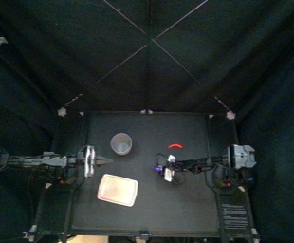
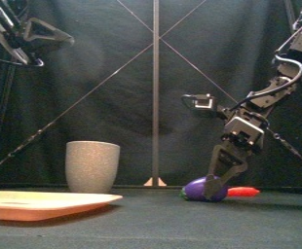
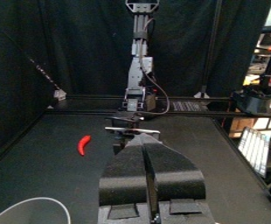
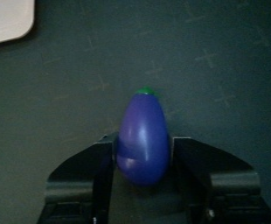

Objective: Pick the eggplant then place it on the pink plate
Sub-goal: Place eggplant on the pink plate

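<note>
The purple eggplant [image 4: 144, 140] lies on the table right of centre [image 1: 160, 168], green tip pointing away from my right gripper [image 4: 144, 171]. That gripper's jaws press both its sides, so it is shut on the eggplant. The front view shows the eggplant [image 2: 201, 189] resting on the table with the right gripper [image 2: 216, 183] down over it. The pink plate [image 1: 118, 190] lies front left of the eggplant, low at the left in the front view [image 2: 43, 204]. My left gripper [image 1: 93, 163] rests shut at the table's left [image 3: 148, 144].
A tall grey speckled cup [image 1: 121, 143] stands behind the plate [image 2: 93, 165]. A red chilli [image 1: 175, 146] lies just behind the eggplant [image 2: 244, 193], and also shows in the left wrist view [image 3: 86, 145].
</note>
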